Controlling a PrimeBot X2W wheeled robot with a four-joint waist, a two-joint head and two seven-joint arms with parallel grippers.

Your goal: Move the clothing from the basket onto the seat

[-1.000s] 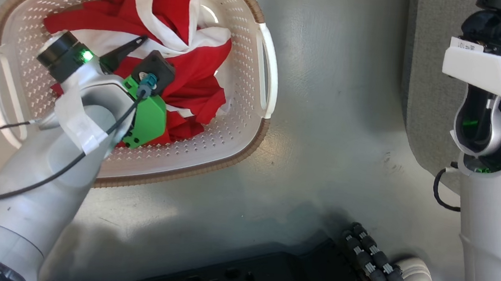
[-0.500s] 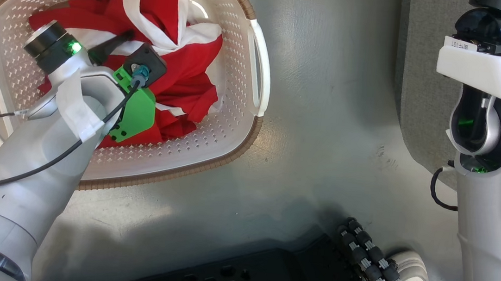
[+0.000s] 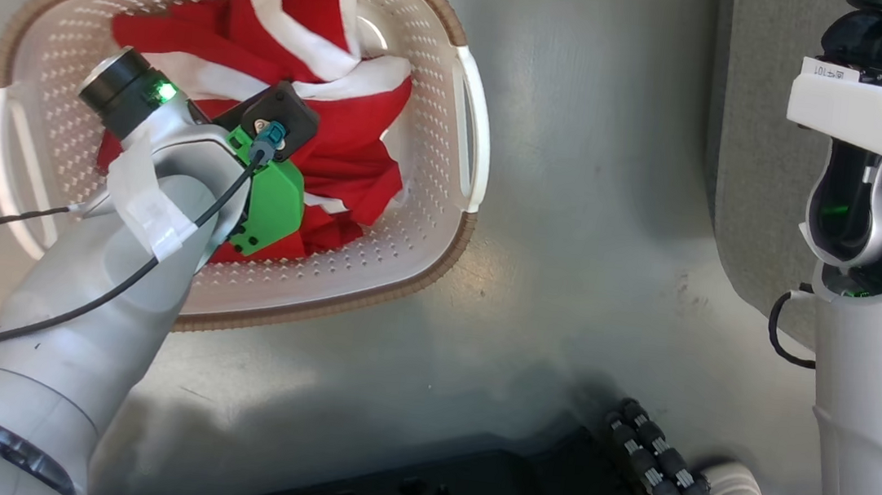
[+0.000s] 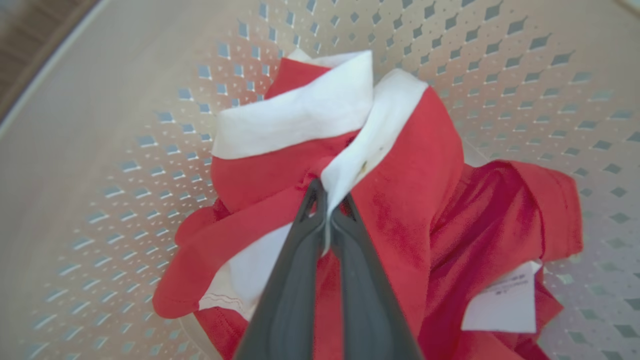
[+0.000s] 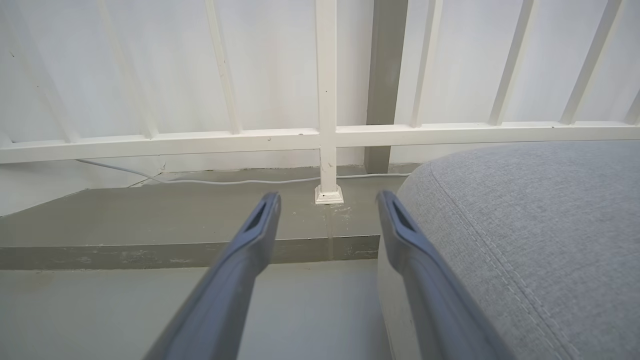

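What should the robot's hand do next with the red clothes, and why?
Probably lift straight up. The left gripper is shut on a fold of the clothing, which lies in the basket; raising it should get it out before swinging toward the seat.

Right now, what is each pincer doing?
Left pincer: closed on the red clothing.
Right pincer: open, holding nothing.
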